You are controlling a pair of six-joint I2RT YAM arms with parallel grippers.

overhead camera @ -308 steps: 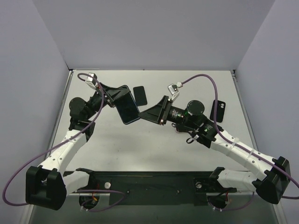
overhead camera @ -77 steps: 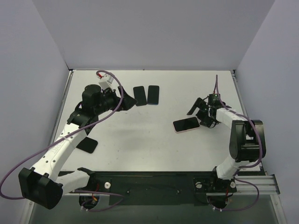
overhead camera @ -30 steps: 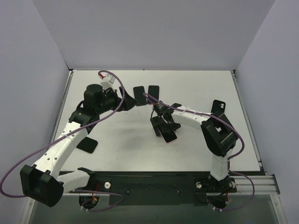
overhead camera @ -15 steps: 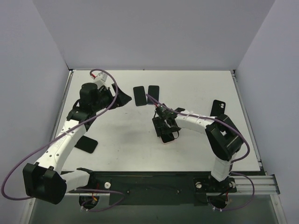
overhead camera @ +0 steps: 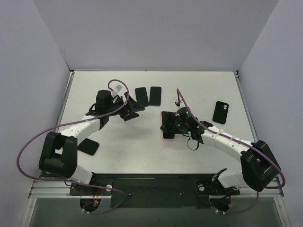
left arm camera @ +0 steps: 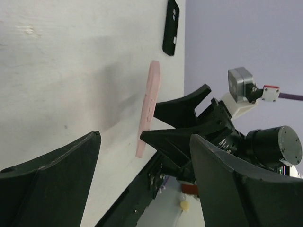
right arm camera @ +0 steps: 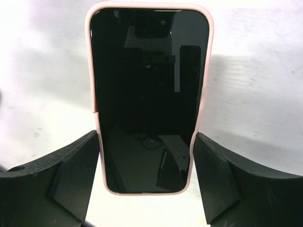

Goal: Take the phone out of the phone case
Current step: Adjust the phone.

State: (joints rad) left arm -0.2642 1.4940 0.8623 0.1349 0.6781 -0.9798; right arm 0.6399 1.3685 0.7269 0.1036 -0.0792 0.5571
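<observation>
We find the right pincer pinching the pink case by its long edges, the phone seated inside, between its fingers. The left pincer stands spread wide, holding nothing.

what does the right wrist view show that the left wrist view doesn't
Only right wrist: the black screen of the pink-cased phone, face-on, with the right gripper closed on its long edges. Only left wrist: the pink case's thin side edge, and a black phone case lying on the table beyond. Both: that phone, the right gripper and the table.
</observation>
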